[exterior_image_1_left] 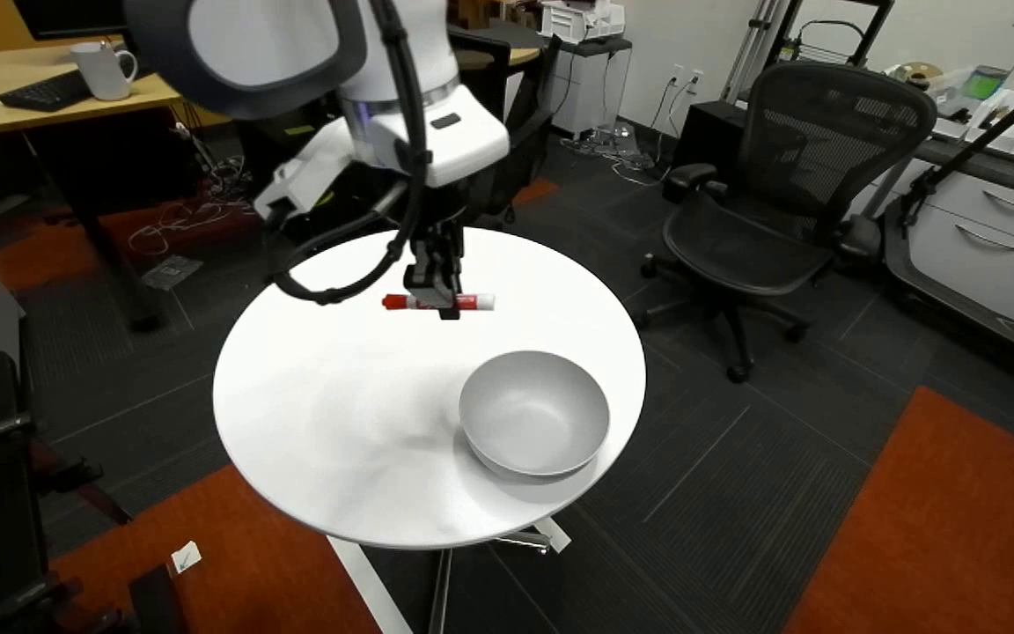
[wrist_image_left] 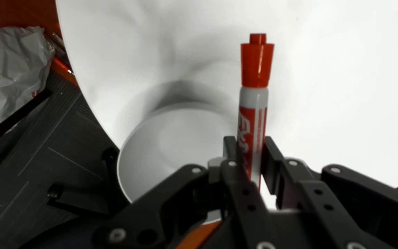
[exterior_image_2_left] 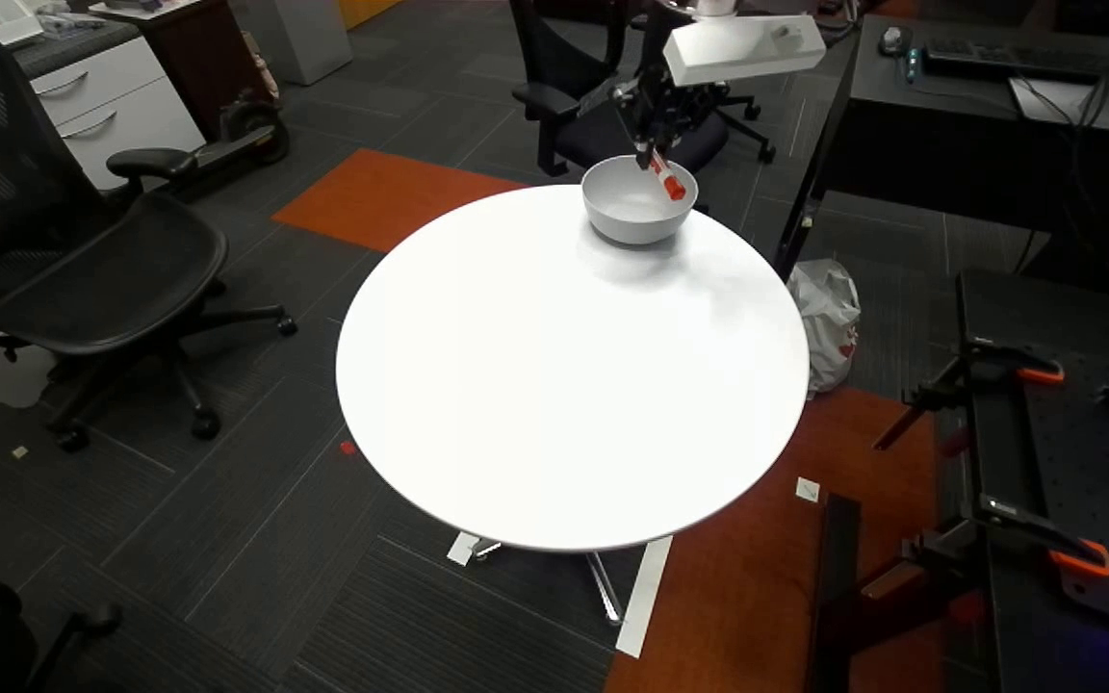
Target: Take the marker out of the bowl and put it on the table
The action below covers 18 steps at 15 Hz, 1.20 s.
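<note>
The black two-fingered gripper (wrist_image_left: 250,149) clasped the red-and-white cylindrical plastic marker (wrist_image_left: 253,107) above the round white-topped table (exterior_image_2_left: 554,385), where release before contact could have sent it rolling off.

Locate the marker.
In the wrist view, the marker is right of centre, held in the gripper above the table, with the bowl to its lower left.

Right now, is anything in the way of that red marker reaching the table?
Nothing visible is: the gripper holds the marker above the table, and the bowl shows left of it in the wrist view.
</note>
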### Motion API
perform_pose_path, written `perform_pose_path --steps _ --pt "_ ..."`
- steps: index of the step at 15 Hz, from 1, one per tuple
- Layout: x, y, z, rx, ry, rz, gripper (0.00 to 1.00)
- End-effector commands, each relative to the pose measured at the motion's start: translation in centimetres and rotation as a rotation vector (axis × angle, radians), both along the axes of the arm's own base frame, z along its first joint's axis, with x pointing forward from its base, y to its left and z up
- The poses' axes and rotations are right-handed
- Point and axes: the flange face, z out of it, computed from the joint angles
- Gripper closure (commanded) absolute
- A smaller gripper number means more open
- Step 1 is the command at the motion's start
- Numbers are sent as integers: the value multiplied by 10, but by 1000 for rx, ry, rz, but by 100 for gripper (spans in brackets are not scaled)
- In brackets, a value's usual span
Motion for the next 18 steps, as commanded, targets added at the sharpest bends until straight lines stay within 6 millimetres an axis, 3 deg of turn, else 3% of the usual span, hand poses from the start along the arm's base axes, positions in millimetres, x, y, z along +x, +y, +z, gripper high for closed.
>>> perform_pose_path --steps 1,5,8,18 --pt "-59 46 -14 1 -10 8 95" --pt "-96 72 -39 11 30 -1 95" --pt "-114 79 -57 24 83 -8 95" --pt "-104 72 -97 -15 103 83 95"
